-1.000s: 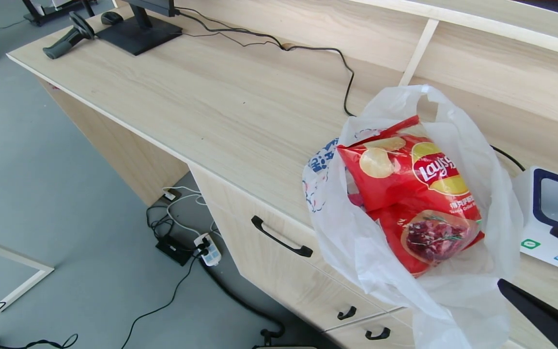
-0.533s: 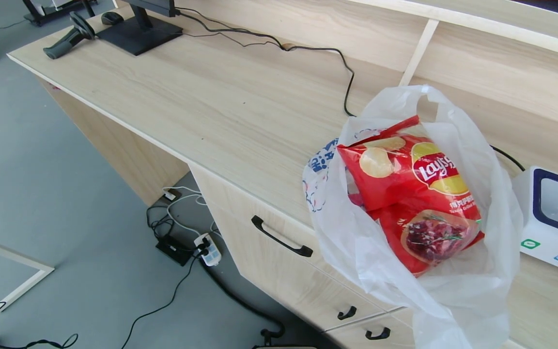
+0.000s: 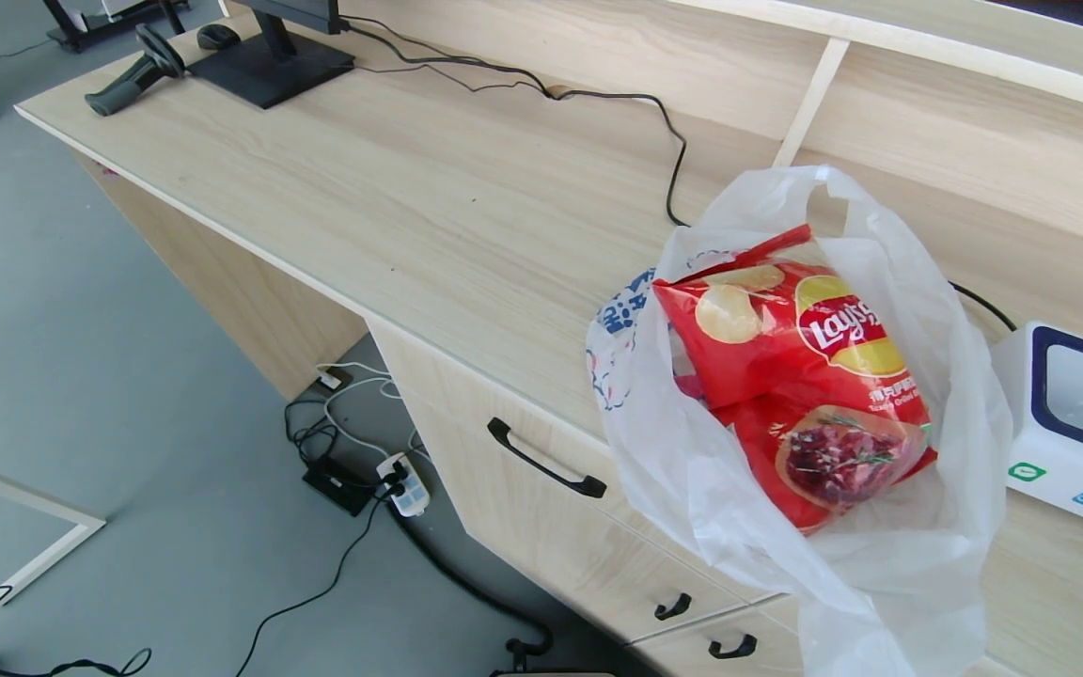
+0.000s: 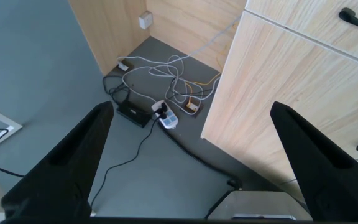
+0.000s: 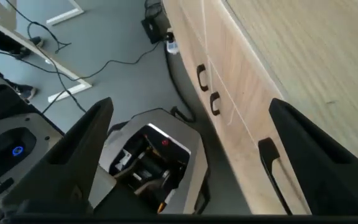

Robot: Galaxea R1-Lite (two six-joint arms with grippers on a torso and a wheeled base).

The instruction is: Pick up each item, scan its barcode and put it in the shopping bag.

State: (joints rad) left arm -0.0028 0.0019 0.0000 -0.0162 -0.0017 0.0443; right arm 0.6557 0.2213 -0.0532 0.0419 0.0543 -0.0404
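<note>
Both jaws hang wide open and empty by the drawer fronts (image 5: 241, 124), clear of the shopping bag (image 3: 673, 470), which slouches over the table (image 3: 363, 188) edge with the red chip bag (image 3: 805, 376) inside, so it could just slump off uncaught.

Shop checkout: wooden counter (image 3: 429, 207), desktop barcode scanner (image 3: 1073, 423) (handheld scanner (image 3: 133, 70) too)

A black monitor stand (image 3: 269, 66) and mouse (image 3: 217, 35) sit at the far end of the wooden surface (image 3: 410, 207); a power strip (image 3: 407, 484) lies on the floor (image 3: 81, 376).
</note>
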